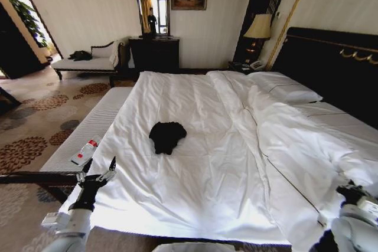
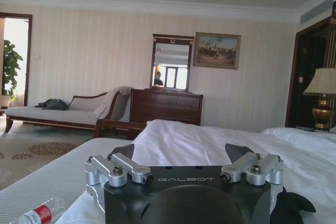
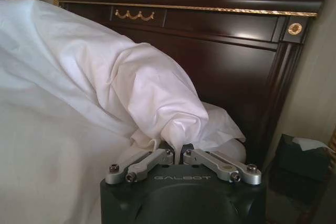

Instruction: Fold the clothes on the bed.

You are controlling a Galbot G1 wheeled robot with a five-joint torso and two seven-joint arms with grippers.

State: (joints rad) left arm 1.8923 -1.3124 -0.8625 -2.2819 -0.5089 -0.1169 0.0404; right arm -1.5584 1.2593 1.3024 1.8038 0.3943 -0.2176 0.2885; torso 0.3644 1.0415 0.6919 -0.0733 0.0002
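**Shirt waits, duvet gets pinched**

The black T-shirt (image 1: 166, 136) lies bunched in the middle of the bed (image 1: 195, 187). The left gripper (image 1: 104, 171), fingers wide apart, waits by the near corner. The right gripper (image 3: 178, 157) is closed on a fold of white duvet (image 3: 157, 98) (maybe to smooth it).

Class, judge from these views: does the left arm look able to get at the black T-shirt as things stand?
Probably yes. The left gripper, jaws open, hovers at the bed's near left edge, and only bare white duvet lies between it and the crumpled T-shirt farther in. Whether the arm stretches that far is uncertain.
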